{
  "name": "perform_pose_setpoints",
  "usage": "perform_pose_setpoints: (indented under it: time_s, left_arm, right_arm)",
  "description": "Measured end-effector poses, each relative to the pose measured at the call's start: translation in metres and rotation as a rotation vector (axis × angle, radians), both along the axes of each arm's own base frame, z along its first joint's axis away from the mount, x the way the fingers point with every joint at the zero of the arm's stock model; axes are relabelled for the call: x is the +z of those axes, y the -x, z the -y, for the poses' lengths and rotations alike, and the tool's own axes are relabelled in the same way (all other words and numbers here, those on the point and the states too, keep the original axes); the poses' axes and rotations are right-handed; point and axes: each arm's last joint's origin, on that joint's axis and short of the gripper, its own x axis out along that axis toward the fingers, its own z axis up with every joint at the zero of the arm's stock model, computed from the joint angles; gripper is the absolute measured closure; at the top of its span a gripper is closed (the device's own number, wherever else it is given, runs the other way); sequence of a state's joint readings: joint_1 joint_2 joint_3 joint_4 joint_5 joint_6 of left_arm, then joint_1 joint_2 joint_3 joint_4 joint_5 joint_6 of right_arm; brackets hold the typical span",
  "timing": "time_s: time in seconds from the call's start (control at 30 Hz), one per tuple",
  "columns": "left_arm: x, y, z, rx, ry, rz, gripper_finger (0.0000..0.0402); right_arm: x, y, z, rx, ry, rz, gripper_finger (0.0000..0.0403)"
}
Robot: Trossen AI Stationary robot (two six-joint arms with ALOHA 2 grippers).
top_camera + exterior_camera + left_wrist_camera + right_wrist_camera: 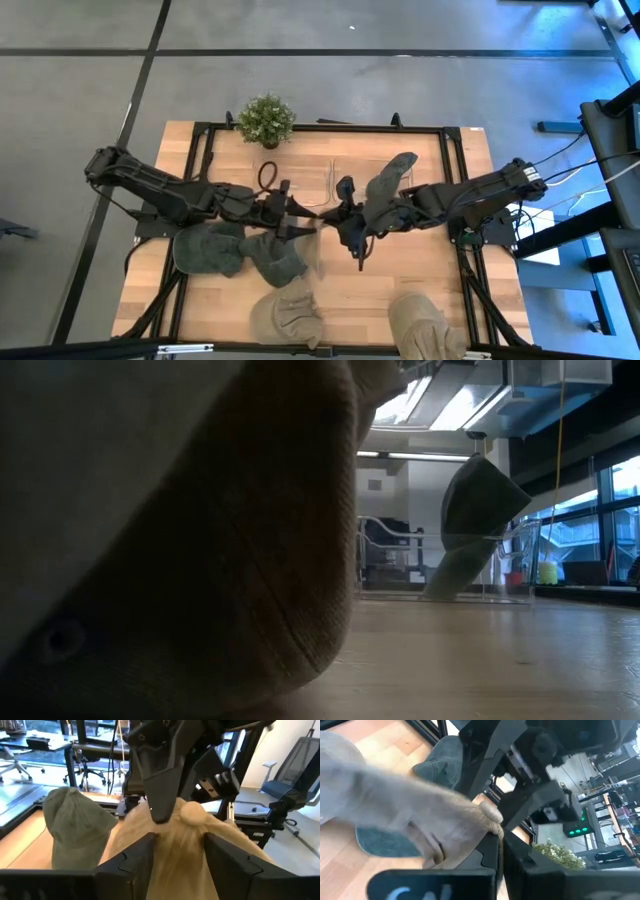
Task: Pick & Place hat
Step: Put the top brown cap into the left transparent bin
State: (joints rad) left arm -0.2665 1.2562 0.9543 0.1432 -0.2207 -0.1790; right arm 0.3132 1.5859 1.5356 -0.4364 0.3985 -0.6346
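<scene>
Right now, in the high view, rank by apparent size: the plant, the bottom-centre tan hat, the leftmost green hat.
1. Green hat and tan hat: look about alike, so unranked.
2. Plant: smallest.

Looks like robotics lab inside open office space. Wooden table (400,290) bolted into black metal frame (330,128), sitting on grey floor with dark tape lines (140,80). Small potted plant (265,120) at table edge. Behind it: office chairs (87,767), desks (35,742), big windows (620,510), ceiling light panels (470,400), loose cables (575,165) beside rig.
</scene>
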Motion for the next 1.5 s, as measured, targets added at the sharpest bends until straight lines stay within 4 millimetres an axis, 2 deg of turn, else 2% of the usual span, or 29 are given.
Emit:
perform_pose_setpoints:
  time_s: [0.23,0.43,1.0,1.1,1.2,1.33,1.5]
  left_arm:
    - [-0.002,-0.003,-0.002,0.016,0.002,0.003,0.0215]
    - [-0.001,-0.003,-0.002,0.023,0.018,0.010,0.0227]
    - [0.002,0.000,-0.003,0.027,-0.023,0.018,0.0389]
    - [0.002,0.000,-0.003,0.025,-0.040,0.021,0.0392]
    - [0.002,0.000,-0.003,0.024,-0.041,0.021,0.0391]
    - [0.002,-0.001,-0.005,0.021,-0.040,0.018,0.0394]
    - [0.013,0.007,-0.019,0.052,-0.065,0.056,0.0395]
  right_arm:
    - [-0.003,-0.004,0.000,-0.007,0.002,0.002,0.0389]
    - [0.002,-0.007,-0.002,-0.002,-0.021,0.065,0.0389]
    - [0.001,-0.006,-0.001,-0.054,0.008,0.056,0.0389]
    - [0.001,-0.005,-0.002,-0.068,0.023,0.058,0.0386]
    - [0.001,-0.005,-0.004,-0.079,0.028,0.057,0.0367]
    - [0.002,-0.002,-0.005,-0.093,0.033,0.063,0.0311]
    - [0.012,0.010,-0.007,-0.267,0.126,0.111,0.0252]
